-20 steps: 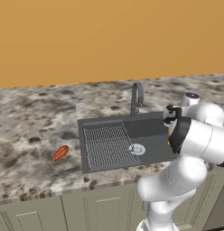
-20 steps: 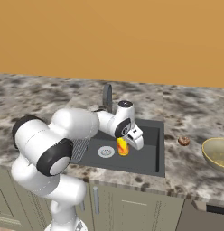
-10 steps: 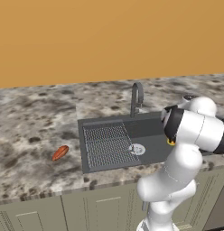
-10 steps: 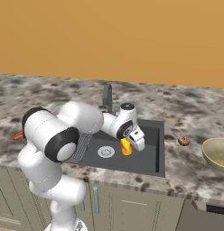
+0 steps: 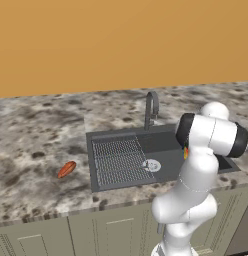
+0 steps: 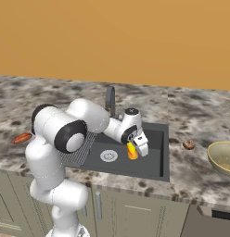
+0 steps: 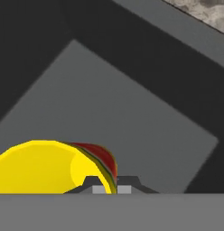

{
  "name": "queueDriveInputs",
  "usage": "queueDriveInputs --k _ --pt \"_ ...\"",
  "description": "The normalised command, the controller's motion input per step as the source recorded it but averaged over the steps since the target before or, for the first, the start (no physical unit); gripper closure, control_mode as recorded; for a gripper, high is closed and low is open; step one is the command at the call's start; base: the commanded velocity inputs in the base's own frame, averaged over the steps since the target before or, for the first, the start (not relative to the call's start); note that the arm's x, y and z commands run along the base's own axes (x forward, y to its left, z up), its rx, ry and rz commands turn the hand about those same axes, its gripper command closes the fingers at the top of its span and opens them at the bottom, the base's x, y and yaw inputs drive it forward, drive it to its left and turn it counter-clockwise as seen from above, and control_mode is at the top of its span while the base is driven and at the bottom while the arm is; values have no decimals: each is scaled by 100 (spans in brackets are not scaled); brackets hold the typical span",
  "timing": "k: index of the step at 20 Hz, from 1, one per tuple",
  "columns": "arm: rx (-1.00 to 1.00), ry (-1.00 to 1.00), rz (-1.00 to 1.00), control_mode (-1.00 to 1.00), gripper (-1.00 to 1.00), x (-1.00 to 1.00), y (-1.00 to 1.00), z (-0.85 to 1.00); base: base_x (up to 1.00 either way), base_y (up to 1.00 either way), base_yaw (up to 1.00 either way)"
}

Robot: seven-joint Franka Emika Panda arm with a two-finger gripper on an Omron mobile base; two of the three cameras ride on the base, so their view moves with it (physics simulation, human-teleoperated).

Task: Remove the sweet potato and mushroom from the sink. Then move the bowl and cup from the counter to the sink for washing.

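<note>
Matt sink [image 6: 154, 164] — speckled stone counter [image 6: 195, 115]

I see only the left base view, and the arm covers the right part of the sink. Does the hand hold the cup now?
Observer: Yes. In the right base view the hand is shut on the yellow cup, low inside the sink.
Operator: Is the cup upright?
Observer: It looks tilted; in the hand view the cup's open mouth shows, so it leans.
Operator: Where is the bowl?
Observer: On the counter right of the sink, at the right edge of the right base view.
Operator: And the mushroom?
Observer: On the counter between sink and bowl.
</note>
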Motion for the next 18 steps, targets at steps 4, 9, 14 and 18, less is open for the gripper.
queueDriveInputs --k 4,9,14,18 --pt "0 0 -12 -100 100 22 -10 -23 0 0 0" --pt "0 -1 -11 -100 100 23 -8 -23 0 0 0" --pt "0 -5 -11 -100 100 23 -9 -21 0 0 0" --pt "0 -8 -11 -100 100 20 -11 -23 0 0 0"
